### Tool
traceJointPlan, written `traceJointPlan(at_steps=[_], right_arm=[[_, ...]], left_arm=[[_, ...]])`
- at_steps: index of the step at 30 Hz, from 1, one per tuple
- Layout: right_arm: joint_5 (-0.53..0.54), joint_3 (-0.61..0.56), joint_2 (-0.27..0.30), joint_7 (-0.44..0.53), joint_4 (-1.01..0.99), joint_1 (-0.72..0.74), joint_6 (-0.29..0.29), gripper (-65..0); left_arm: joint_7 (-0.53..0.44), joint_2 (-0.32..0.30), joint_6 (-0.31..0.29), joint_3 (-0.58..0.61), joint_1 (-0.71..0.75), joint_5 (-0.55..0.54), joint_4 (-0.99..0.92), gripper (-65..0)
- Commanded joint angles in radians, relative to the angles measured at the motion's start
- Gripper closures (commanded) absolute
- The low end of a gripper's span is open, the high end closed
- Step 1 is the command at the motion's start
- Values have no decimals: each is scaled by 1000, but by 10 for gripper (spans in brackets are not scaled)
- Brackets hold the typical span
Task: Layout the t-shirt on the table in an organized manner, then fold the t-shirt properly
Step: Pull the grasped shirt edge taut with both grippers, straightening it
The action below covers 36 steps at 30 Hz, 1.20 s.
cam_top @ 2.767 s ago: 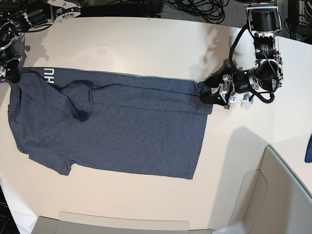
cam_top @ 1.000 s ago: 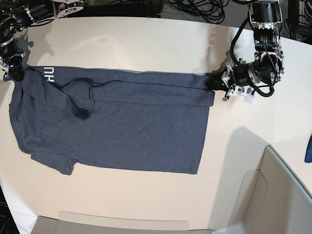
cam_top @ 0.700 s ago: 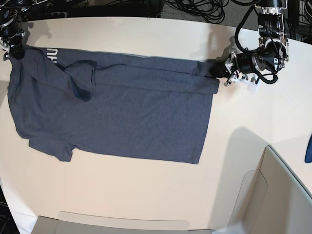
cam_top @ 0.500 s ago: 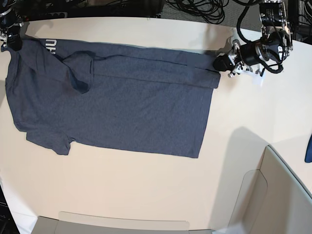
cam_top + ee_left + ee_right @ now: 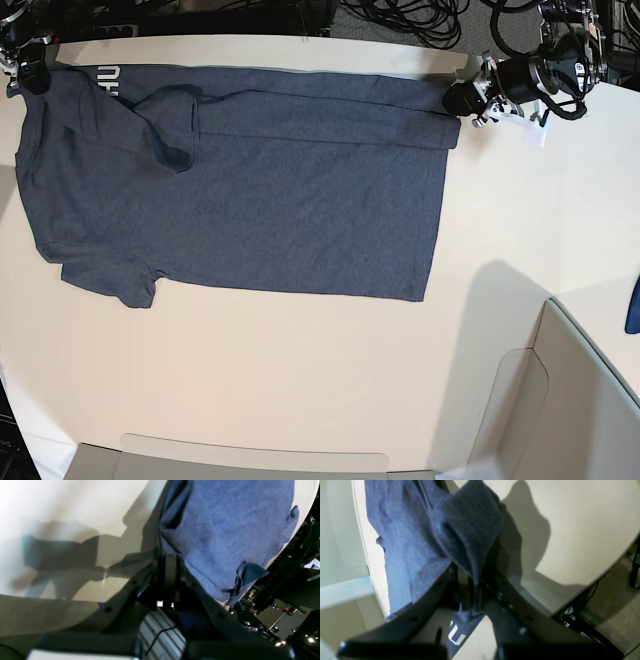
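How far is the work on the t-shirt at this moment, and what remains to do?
Mostly done: the t-shirt is spread out, its far edge held up over the table. In hand: the left gripper and the right gripper are each shut on a far corner of the cloth, holding it stretched. Left: one sleeve lies turned over onto the body, a long band along the far edge is doubled over, and no proper fold is made yet.

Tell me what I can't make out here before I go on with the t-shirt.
- Base view: right hand sits at the frame's corner, partly cut off.
- Both wrist views: grip points on the t-shirt are covered by cloth; far cloth is blurred.
- Lettering: folded under, only partly readable.
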Motion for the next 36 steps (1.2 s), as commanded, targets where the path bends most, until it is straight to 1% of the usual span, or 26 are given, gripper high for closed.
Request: traceJointPlan(at_steps=[1,5,13,21,27,29,32,36], right_arm=[[23,2,20,-12,18,-6,4,0],[20,2,20,-33,18,-9,4,0],[23,2,20,-35,18,-52,4,0],[23,2,21,-36,18,-54,4,0],[23,2,20,-45,18,-54,4,0],[23,3,20,-45,18,-54,4,-45],[23,5,20,-45,18,-60,4,-141],[55,5,20,-45,18,-68,4,-236]], left_arm=[[6,-14,1,-8,2,-25,19,0],[6,-14,1,-8,4,-25,19,0],[5,-14,1,-8,61,-25,19,0],[3,-12,1,-10,74,-25,48,0],[3,-9,1,-58,82,-23,48,0],[3,-9,1,-70,82,-23,48,0],[3,-9,6,-85,82,-25,48,-4],[9,-9,10,-85,82,-25,48,-127]])
